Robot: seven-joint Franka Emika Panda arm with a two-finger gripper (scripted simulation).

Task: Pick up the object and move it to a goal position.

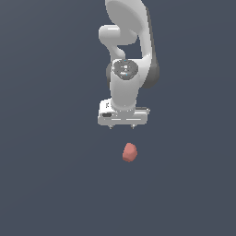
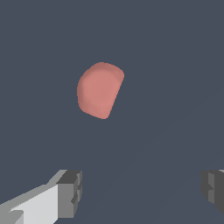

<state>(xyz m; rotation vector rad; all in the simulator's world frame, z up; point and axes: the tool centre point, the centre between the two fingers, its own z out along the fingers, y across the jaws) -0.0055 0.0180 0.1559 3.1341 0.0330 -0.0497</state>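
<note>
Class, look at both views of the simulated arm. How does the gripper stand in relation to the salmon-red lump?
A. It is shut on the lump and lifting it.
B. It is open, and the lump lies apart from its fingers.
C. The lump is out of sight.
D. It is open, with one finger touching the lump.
B: the gripper has its fingers spread wide, and the salmon-red lump lies clear of them on the dark surface.

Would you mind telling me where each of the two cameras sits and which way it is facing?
Exterior view: off the arm, facing the white arm head-on across a plain dark surface; it shows the arm, the gripper pointing down, and the salmon-red object lying free.
Wrist view: mounted on the wrist, looking past the gripper at the surface; both fingertips show, spread wide, with the object ahead of them.
Shared: the object, the gripper and the dark surface.
</note>
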